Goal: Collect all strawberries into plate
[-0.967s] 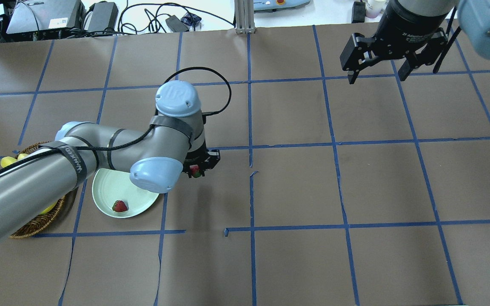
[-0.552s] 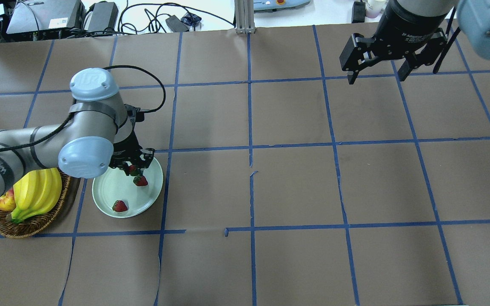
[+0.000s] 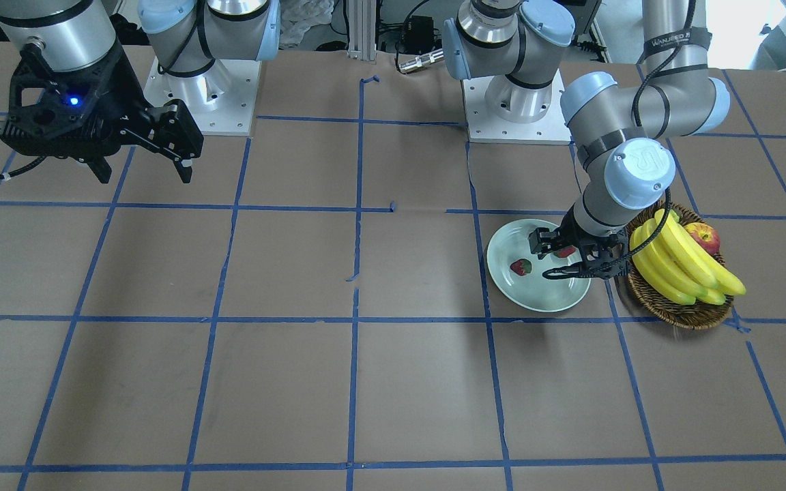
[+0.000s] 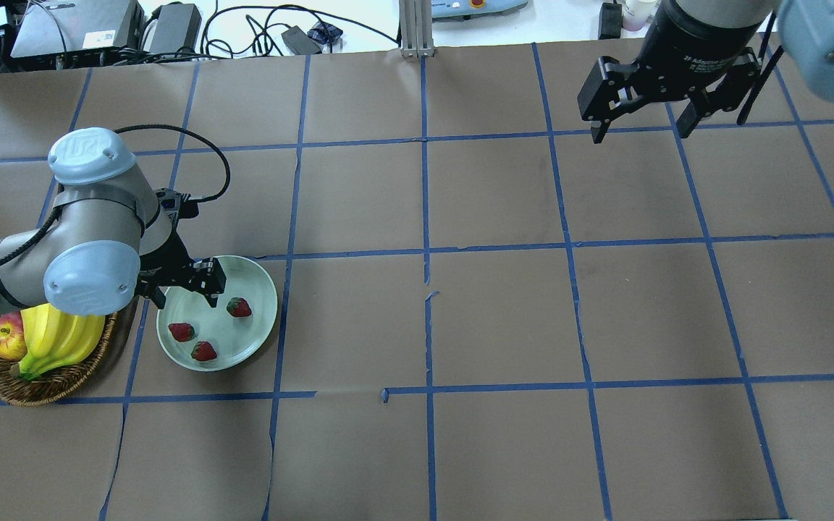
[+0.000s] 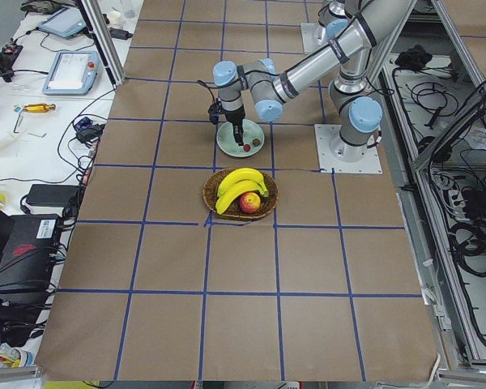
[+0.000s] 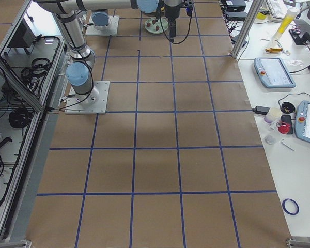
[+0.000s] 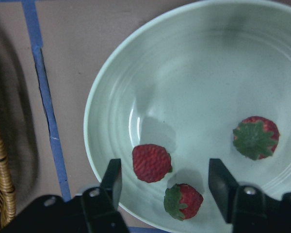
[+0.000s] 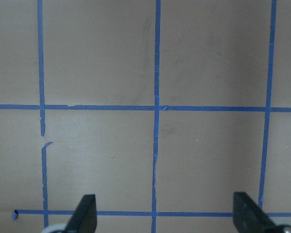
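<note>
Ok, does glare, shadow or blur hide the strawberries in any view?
Left wrist view: strawberries sharp, only a thin glare streak and soft shadows on the plate. Overhead view: all three clear. Front-facing view: the left gripper covers some.

Bench [image 4: 504,311] covered edge to edge in brown paper, w/ blue tape lines [image 4: 425,181] gridding it into squares and the tape broken in a few spots. Beyond it, a white top w/ black cables [image 4: 243,25], a power brick [image 4: 174,22] and an aluminium post [image 4: 417,29]. Side table [image 6: 299,155] carries a tablet [image 6: 271,72] and a yellow bottle [image 6: 288,18]. Light's even, shadows soft.
</note>
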`<state>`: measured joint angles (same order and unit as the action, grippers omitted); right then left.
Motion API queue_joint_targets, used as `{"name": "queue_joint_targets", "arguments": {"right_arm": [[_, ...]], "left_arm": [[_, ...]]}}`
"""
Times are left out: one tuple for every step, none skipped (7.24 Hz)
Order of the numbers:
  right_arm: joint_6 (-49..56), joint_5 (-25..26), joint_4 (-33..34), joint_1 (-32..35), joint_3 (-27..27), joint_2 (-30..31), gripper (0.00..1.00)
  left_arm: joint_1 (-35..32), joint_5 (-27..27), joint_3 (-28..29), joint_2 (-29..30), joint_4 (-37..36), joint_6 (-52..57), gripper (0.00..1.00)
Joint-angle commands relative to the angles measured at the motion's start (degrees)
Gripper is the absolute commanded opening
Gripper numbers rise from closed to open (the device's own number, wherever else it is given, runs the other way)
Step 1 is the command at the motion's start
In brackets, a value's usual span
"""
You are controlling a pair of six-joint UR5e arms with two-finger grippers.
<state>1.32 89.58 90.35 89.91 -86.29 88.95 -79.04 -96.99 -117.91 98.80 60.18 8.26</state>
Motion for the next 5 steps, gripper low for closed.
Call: {"name": "queue_joint_targets", "arguments": {"right_arm": [[-0.1, 0.0, 0.0, 0.0, 0.1, 0.0, 1.0], [-0.2, 0.0, 0.0, 0.0, 0.1, 0.0, 1.0], [-0.1, 0.0, 0.0, 0.0, 0.2, 0.0, 1.0], [-0.1, 0.1, -0.3, 0.0, 0.2, 0.0, 1.0], [-0.1, 0.2, -0.4, 0.0, 0.5, 0.0, 1.0]], "left_arm": [[-8.1, 0.3, 7.8, -4.9, 8.3, -3.5, 1.0], [-11.2, 5.1, 16.7, -6.2, 20.3, -8.7, 1.0], [-12.7, 8.4, 22.9, -7.2, 27.3, -11.8, 1.0], [-12.8, 8.6, 26.6, -8.2, 32.2, -11.4, 1.0], [-12.8, 8.3, 28.2, -9.1, 33.3, -10.6, 1.0]]}}
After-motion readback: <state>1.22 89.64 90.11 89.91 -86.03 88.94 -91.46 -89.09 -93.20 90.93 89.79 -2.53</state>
